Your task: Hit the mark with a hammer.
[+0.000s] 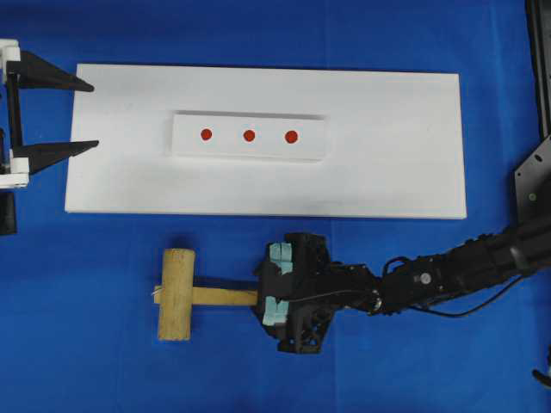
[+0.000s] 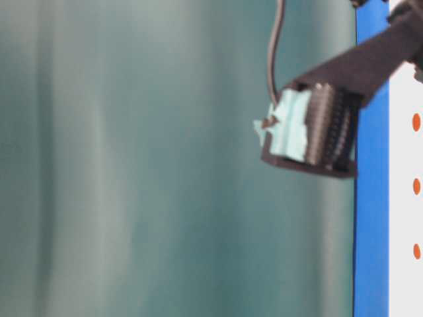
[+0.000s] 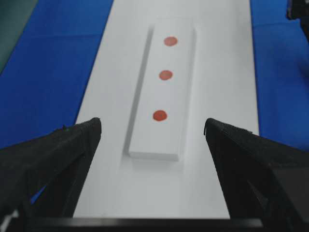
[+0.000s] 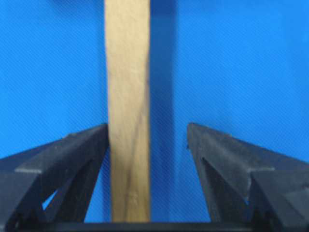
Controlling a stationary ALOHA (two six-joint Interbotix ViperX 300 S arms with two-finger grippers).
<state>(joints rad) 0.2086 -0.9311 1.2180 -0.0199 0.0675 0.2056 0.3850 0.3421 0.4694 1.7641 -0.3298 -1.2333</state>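
The hammer lies flat on the blue cloth in front of the white board, with its tan cylindrical head (image 1: 176,294) at the left and its slim handle (image 1: 222,297) running right. My right gripper (image 1: 267,291) is low over the handle, open, one finger on each side. In the right wrist view the handle (image 4: 128,96) touches one finger and a gap separates it from the other; the gripper (image 4: 147,126) has not closed. Three red marks (image 1: 250,136) sit in a row on a raised white block (image 1: 314,138). My left gripper (image 1: 95,115) is open and empty at the board's left end, facing the marks (image 3: 160,115).
The white board (image 1: 387,172) lies across the middle of the blue cloth (image 1: 86,344). The table-level view is mostly blurred green backdrop, with a teal finger pad (image 2: 291,129) of the right gripper and the red marks (image 2: 416,122) at its right edge.
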